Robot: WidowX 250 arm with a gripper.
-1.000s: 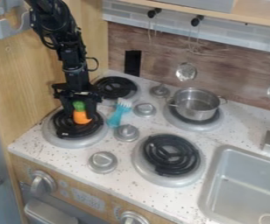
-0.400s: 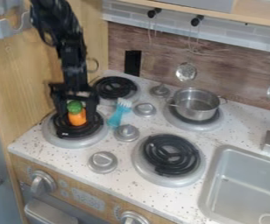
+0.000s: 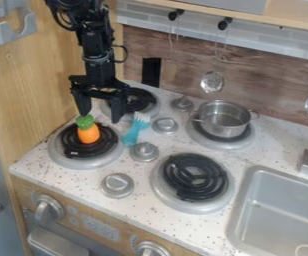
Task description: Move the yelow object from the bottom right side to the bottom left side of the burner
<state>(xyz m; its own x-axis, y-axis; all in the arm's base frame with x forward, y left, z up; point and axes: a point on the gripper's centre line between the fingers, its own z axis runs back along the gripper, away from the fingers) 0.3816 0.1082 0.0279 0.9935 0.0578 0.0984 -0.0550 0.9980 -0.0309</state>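
Apparently settled, carrot [image 3: 88, 134]: on the coils of the front-left burner [image 3: 86, 162], green end toward the back — likely there because that is the goal corner.
Gripper [image 3: 100, 118]: above and behind the carrot, fingers spread wide, gripping nothing, so the burner bears the load.
Fork [image 3: 132, 134]: just beside that burner, where a sideways swing could clip it.
Front-right burner [image 3: 191, 206]: presumably the starting side.
Next: rise straight up — placing looks done, and a low finger might tip the carrot.

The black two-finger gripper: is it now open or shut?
Open: the black two-finger gripper has its fingers well apart, with a visible gap between their tips.
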